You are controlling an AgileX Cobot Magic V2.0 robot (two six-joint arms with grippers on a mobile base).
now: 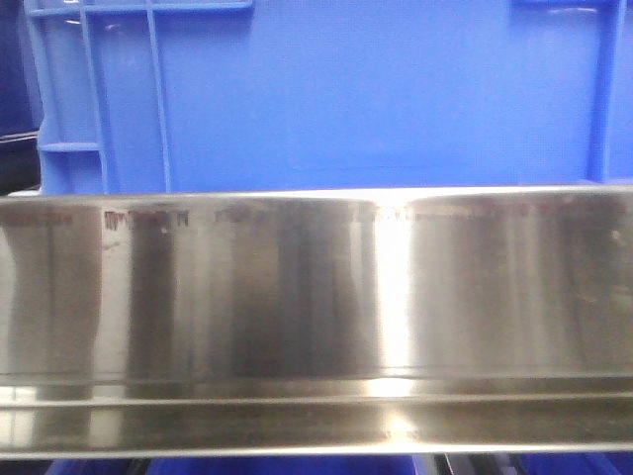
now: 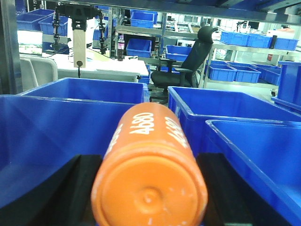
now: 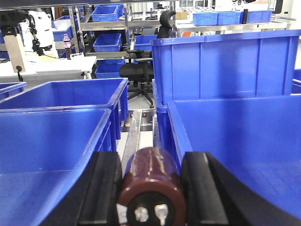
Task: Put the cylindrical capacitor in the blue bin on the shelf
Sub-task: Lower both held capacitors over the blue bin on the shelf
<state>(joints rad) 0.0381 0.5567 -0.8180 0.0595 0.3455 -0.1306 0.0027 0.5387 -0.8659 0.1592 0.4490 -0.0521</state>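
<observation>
Two clamped loads: R gripper (image 3: 151, 159), brown capacitor (image 3: 150, 184); L gripper (image 2: 148, 161), orange cylinder (image 2: 148, 188). Prob. mid-carry; next release over blue bin (image 3: 230, 127).

Likely workshop: racked blue bins (image 3: 107, 42)

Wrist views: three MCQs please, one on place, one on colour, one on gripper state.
1. The dark brown capacitor is:
A) lying in a bin
B) between the fingers of the right gripper
C) on a desk

2. The cylinder in the left wrist view is:
A) green
B) white
C) orange

3. The left gripper is:
A) shut on the cylinder
B) open and empty
C) out of view

Key:
1 B, black fingers flank it on both sides.
2 C, its body is orange with white 4680 print.
3 A, the black pads sit against both its sides.
</observation>
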